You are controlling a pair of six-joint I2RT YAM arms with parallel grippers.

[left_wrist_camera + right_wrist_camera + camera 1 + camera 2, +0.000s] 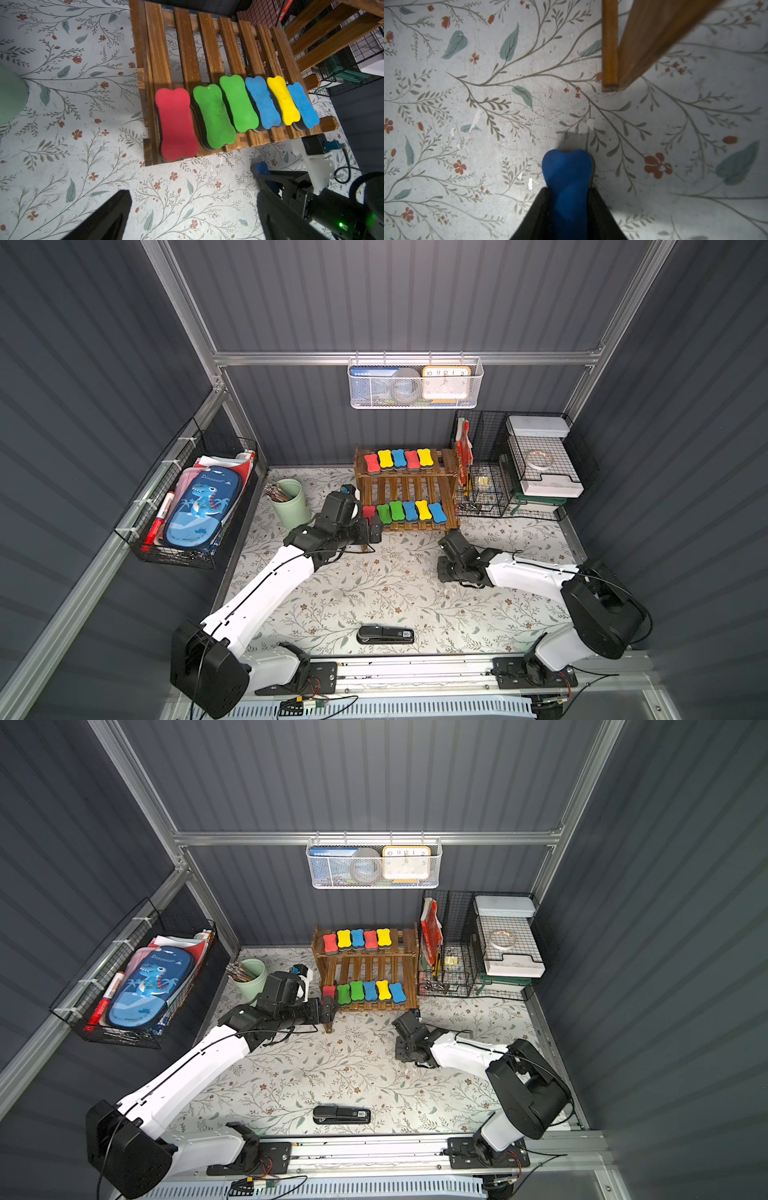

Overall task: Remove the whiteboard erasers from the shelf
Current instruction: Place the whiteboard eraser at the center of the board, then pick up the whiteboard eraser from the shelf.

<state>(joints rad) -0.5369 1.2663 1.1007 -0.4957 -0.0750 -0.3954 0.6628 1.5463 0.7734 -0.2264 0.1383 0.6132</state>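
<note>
Shelf: two tiers of rough brown wooden slats, at the rear of the floral-printed table.
Upper-tier erasers: five bone-shaped foam blocks in red, yellow, blue, red, yellow.
Lower-tier erasers: six blocks, red, two green, blue, yellow, blue, each on a dark felt base.
Blue eraser: off the shelf, down by a front leg, pinched on both flanks by the right gripper. Whether it touches the table cannot be told.
Left gripper: fingers spread wide, empty, at the lower tier's red end.
White mesh basket: clock, tape roll, blue box.
Black wire basket: dinosaur pencil case, red marker.
Green cup: brown sticks.
Stapler: black, near the front edge.
Lower red eraser partly masked by the left gripper in both top views.
</note>
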